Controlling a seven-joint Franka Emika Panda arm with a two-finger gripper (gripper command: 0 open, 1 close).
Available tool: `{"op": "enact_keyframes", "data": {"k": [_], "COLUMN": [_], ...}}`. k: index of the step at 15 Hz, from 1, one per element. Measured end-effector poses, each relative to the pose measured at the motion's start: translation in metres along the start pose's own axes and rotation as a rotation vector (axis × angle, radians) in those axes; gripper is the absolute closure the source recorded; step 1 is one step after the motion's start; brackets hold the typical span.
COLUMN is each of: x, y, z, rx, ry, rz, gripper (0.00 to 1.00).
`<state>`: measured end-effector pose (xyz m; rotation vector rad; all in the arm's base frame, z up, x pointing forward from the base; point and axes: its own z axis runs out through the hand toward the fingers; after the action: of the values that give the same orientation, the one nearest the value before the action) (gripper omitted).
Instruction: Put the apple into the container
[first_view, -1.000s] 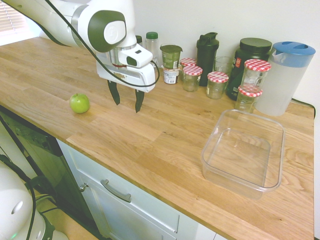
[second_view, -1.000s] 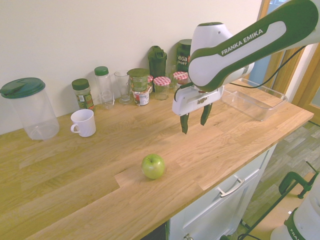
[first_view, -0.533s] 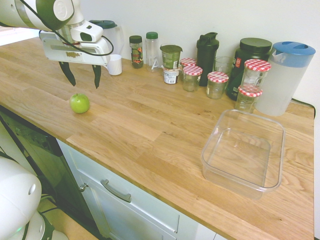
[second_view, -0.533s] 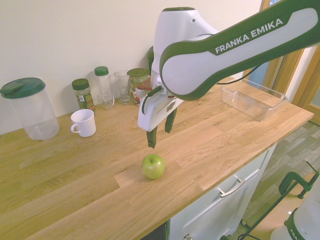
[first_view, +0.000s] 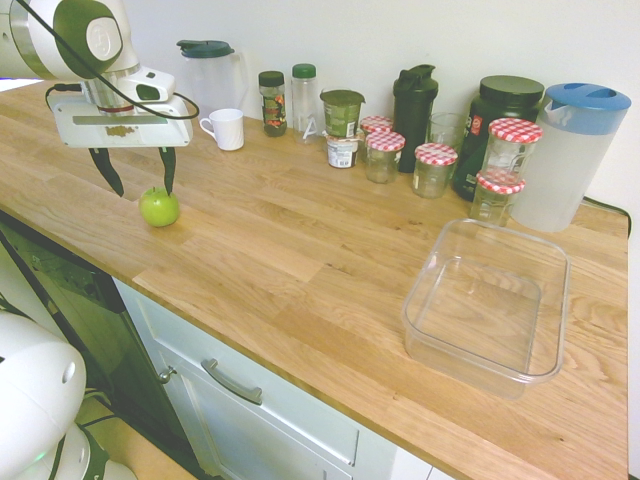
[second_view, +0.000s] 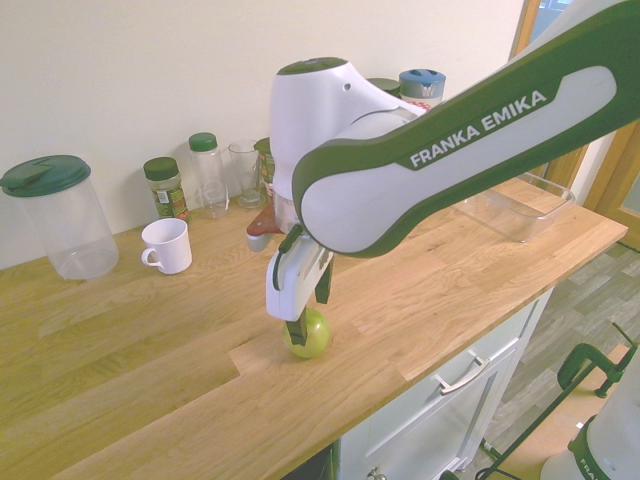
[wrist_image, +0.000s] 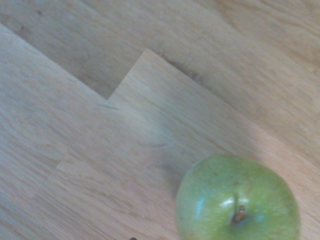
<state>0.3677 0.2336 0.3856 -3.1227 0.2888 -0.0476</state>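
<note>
The green apple rests on the wooden counter near its front edge, stem up, and fills the corner of the wrist view. My gripper hangs open just above it, dark fingers spread wide, one beside the apple's top, neither touching it. The clear plastic container lies empty far along the counter at the other end.
Along the wall stand a white mug, spice bottles, several jars with red-checked lids, dark shaker bottles, a blue-lidded pitcher and a green-lidded pitcher. The counter's front edge runs just below the apple.
The arm swept along the counter from the middle toward the apple at about the same height; the open fingers now hang right over the apple. The apple has not moved.
</note>
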Motion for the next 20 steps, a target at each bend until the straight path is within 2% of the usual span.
{"op": "enact_keyframes", "data": {"k": [3, 4, 11, 18, 20], "x": [0.002, 0.003, 0.016, 0.022, 0.030], "y": [-0.001, -0.002, -0.013, -0.015, -0.012], "z": [0.012, 0.016, 0.042, 0.041, 0.034], "rx": [-0.024, -0.031, -0.038, -0.035, -0.034], "ry": [0.004, 0.009, 0.016, 0.015, 0.017], "rz": [-0.028, -0.038, -0.067, -0.054, -0.019], "gripper": [0.00, 1.00, 1.00, 1.00, 1.00]}}
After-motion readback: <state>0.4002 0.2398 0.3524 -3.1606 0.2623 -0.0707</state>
